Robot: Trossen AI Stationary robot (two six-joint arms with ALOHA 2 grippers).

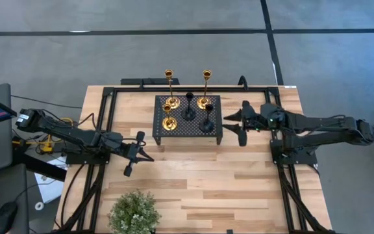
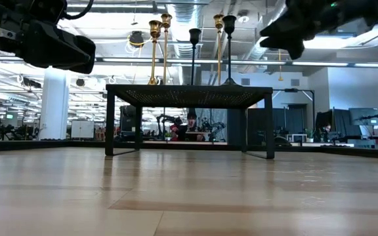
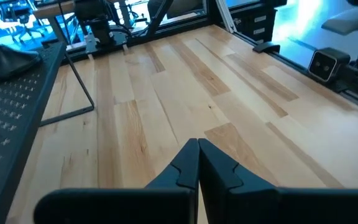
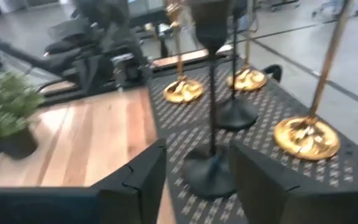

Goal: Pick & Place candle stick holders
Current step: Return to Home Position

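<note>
Five candle stick holders stand by their round bases on the black perforated stand point(image 1: 187, 130): two tall gold ones point(image 1: 170, 102) point(image 1: 204, 101) at the far side, a gold one point(image 1: 168, 122) at the near left, and two black ones point(image 1: 189, 114) point(image 1: 206, 124). My right gripper point(image 1: 226, 123) is open just right of the stand, at stem height. In the right wrist view its fingers point(image 4: 148, 177) flank the nearest black holder point(image 4: 210, 168) without touching it. My left gripper point(image 1: 149, 157) is shut and empty above the bare table, left of and nearer than the stand.
A green potted plant point(image 1: 134, 213) stands at the table's near edge, left of centre. Black frame rails point(image 1: 102, 123) run along the table's left, right and far edges. Bare wood point(image 1: 226, 188) lies between the stand and the near edge.
</note>
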